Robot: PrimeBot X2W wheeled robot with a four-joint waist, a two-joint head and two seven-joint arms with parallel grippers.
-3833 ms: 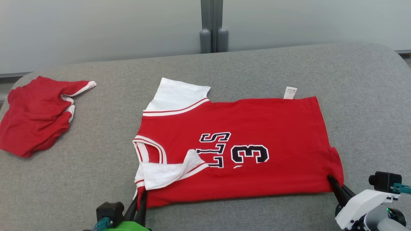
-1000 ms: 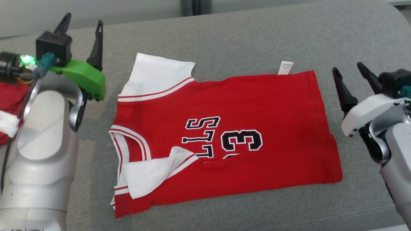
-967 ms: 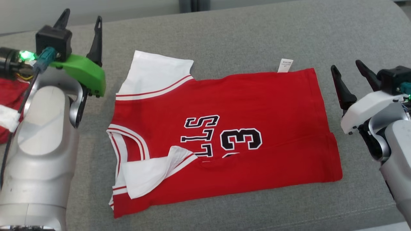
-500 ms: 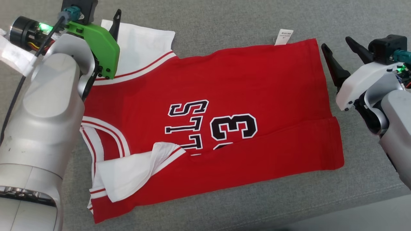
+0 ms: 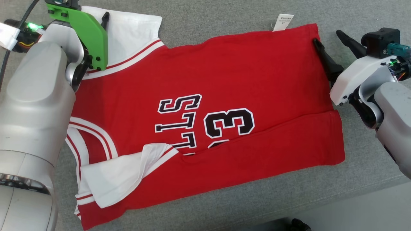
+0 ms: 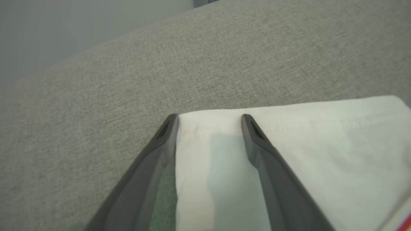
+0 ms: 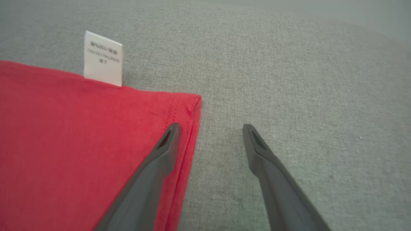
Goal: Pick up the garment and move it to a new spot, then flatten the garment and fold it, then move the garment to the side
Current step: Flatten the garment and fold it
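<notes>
Judging from how the jersey (image 5: 231,73) lay, the moving and the flattening seemed done: it was spread over the middle of the head view on the grey cushion (image 5: 224,12), collar toward the left of the frame, hem toward the right. At the lower left the near sleeve (image 5: 115,176) was turned over onto the body, and along the bottom the near long edge (image 5: 273,147) was already folded up, covering the lower part of the printed number (image 5: 229,123). The far side at the top was not yet folded, and the move to the side was also left.

At the upper left, the left gripper (image 6: 209,118) stood with its fingers fully parted, holding nothing, over the far white sleeve (image 5: 135,29). In the left wrist view one finger ran along the sleeve's side edge and the other was above the white cloth, both tips at the sleeve's end. Whether they touched the cloth could not be told. At the upper right, the right gripper (image 5: 327,36) was parted as well and empty: one finger was over the red hem corner, just right of the care label (image 5: 282,21), the other over bare cushion, so the hem edge lay between them.
</notes>
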